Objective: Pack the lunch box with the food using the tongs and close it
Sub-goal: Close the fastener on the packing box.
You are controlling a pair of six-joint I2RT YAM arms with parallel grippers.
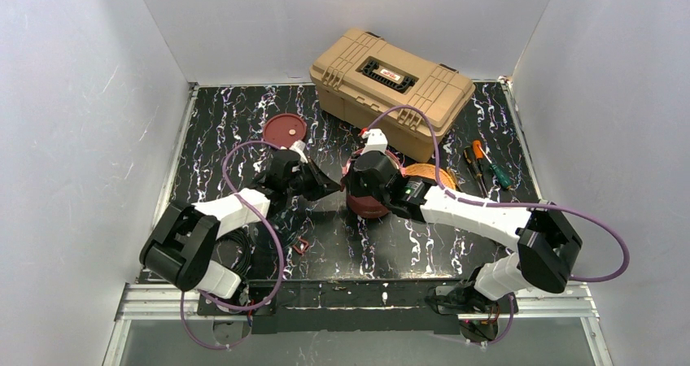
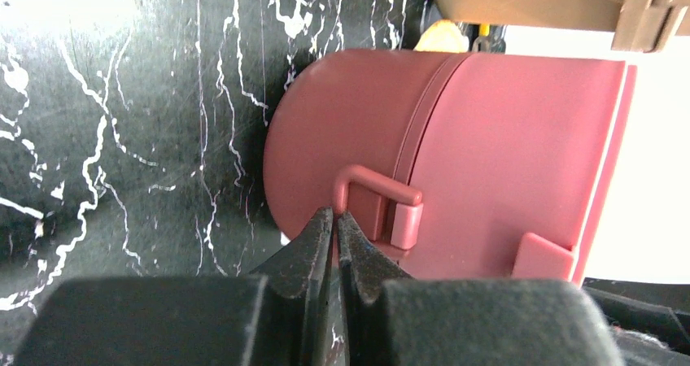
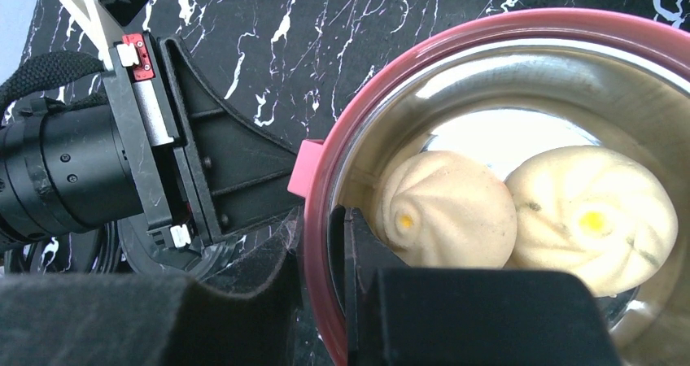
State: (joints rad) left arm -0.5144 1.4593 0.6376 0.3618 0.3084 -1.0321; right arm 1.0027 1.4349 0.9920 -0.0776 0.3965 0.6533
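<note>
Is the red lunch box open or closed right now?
Open. The lunch box has no lid on top, two buns show inside, and a maroon lid lies apart from it.

lunch box [image 2: 504, 138] maroon; buns [image 3: 447, 211] beige, yellow-dotted; table [image 1: 228, 114] black, white-veined; plate [image 1: 431, 173] seemingly orange

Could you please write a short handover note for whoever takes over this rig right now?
Grippers: the left gripper has its jaws shut, tips at a side lug of the lunch box, apparently holding nothing. The right gripper is clamped on the rim of the open top bowl, one jaw inside, one outside.
Things: two buns lie in that bowl. A maroon lid lies on the table, behind and left of the box. The tongs cannot be made out.
Done: buns packed.
Left: lid on, box closed.
</note>
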